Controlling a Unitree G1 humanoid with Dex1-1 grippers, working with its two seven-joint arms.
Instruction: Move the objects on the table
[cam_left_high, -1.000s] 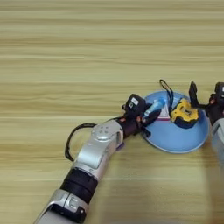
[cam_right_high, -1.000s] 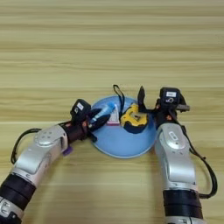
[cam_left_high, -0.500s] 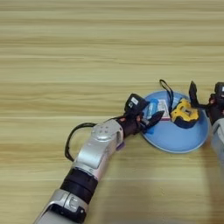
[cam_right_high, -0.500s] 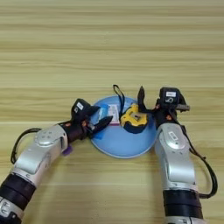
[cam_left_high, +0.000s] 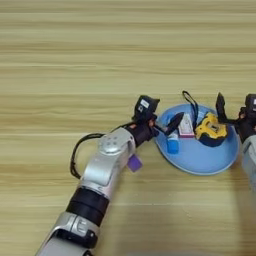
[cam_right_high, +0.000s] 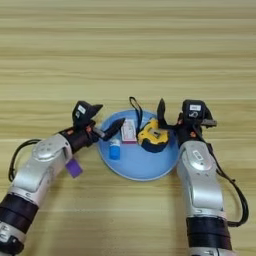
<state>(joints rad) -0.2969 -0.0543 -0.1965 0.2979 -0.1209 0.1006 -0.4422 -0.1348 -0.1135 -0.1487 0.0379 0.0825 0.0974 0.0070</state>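
Our chief worry is the glue stick (cam_right_high: 115, 148), which lies loose on the light-blue plate (cam_right_high: 137, 170) just under the fingers of our left hand (cam_right_high: 109, 131); that hand reaches in over the plate's left rim with its two black fingers spread and nothing between them, so a careless sweep could, we judge, knock the stick rolling across the plate or off its edge onto the table (cam_right_high: 125, 50). A second risk sits at the right rim, where our right hand (cam_right_high: 167, 117) hangs close beside the tape measure (cam_right_high: 151, 135); its fingers are parted, and a nudge from it could push the tape measure into the glue stick or tip the plate. The tape measure's black strap loop (cam_right_high: 135, 107) arcs up over the plate's far rim and could snag a finger. The purple block (cam_right_high: 74, 167) lies on the table beside the left forearm, outside the plate, and a drag of that arm might shove it away. As for looks, the glue stick is a short cylinder with a blue end toward us and a light-blue body with a white band, lying on its side; the tape measure is a chunky yellow-and-black case; the block is small, flat-faced and purple.
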